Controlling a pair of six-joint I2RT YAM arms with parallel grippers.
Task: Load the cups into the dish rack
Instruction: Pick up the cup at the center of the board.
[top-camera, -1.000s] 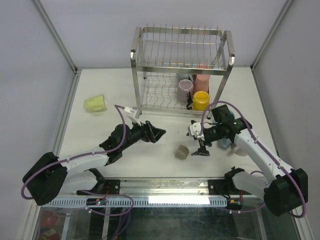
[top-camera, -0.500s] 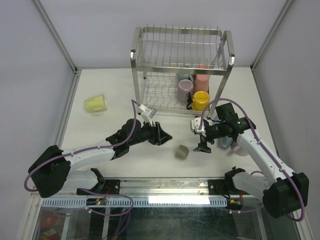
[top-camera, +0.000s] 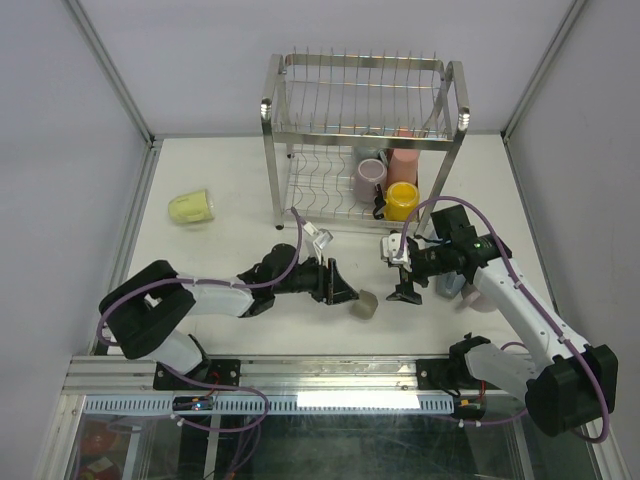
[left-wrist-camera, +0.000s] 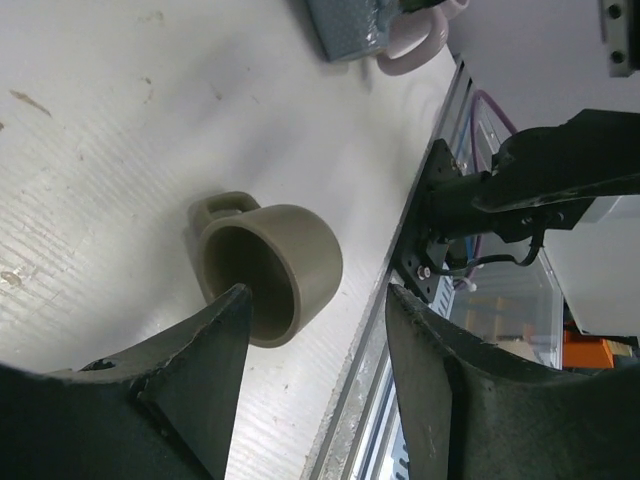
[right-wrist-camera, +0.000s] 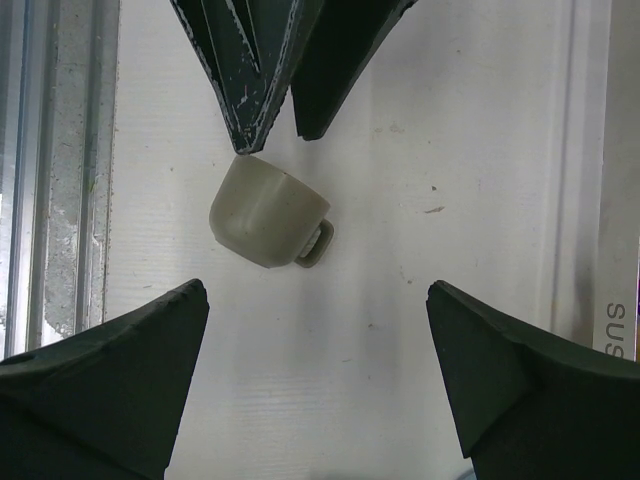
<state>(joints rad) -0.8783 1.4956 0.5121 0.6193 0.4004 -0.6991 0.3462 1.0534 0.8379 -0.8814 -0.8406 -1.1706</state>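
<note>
A small grey-beige cup (top-camera: 363, 305) lies on its side near the table's front, its mouth facing my left gripper (top-camera: 342, 291). In the left wrist view that cup (left-wrist-camera: 275, 262) sits just ahead of my left gripper (left-wrist-camera: 318, 297), whose jaws stand apart with one tip in front of the rim. My right gripper (top-camera: 404, 283) hovers open just right of the cup, and from it the cup (right-wrist-camera: 268, 222) shows well beyond the gripper (right-wrist-camera: 315, 296). The dish rack (top-camera: 360, 130) stands at the back with mauve (top-camera: 370, 178), pink (top-camera: 404, 164) and yellow (top-camera: 402, 201) cups on its lower tier.
A pale green cup (top-camera: 190, 208) lies on its side at the far left. A grey-blue cup (top-camera: 449, 286) and a pinkish one (top-camera: 482, 300) sit under my right forearm. The metal front rail (left-wrist-camera: 400, 330) runs close in front of the small cup.
My left arm has stretched rightward along the table until its fingertips reached the small cup, and its jaws have narrowed. The right gripper drew back slightly to the right.
</note>
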